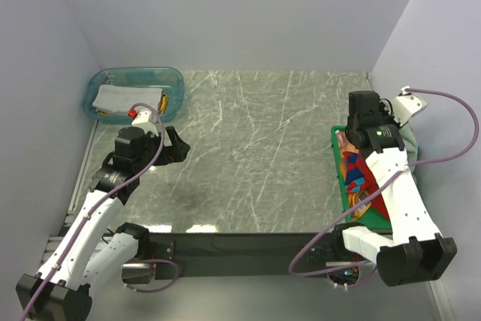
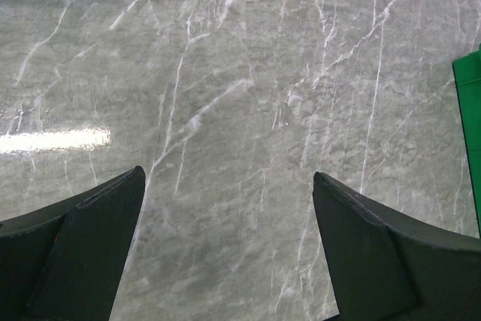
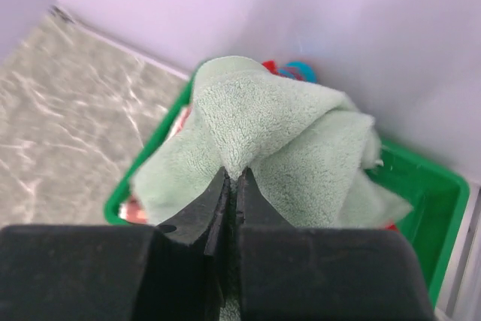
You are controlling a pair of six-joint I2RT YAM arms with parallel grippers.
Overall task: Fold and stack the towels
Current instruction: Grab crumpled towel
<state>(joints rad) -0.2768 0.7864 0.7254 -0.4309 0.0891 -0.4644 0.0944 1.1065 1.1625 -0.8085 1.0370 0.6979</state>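
Observation:
In the right wrist view, my right gripper (image 3: 234, 173) is shut on a pinched fold of a pale green towel (image 3: 293, 125), which bunches up over a green crate (image 3: 425, 182). A red towel with blue patterns (image 1: 353, 174) lies in the crate under my right arm, and a bit of it peeks out behind the green towel (image 3: 282, 69). My left gripper (image 1: 176, 148) hangs open over bare marble (image 2: 229, 174) with nothing between its fingers. A pale grey-white towel (image 1: 120, 98) lies folded in the teal tub (image 1: 139, 75), with an orange-striped edge (image 1: 164, 103) beside it.
The green crate (image 1: 336, 140) stands at the table's right edge, close to the right wall. The teal tub sits in the far left corner. Grey marble tabletop (image 1: 255, 148) stretches between them. The crate's edge (image 2: 470, 110) shows at the right of the left wrist view.

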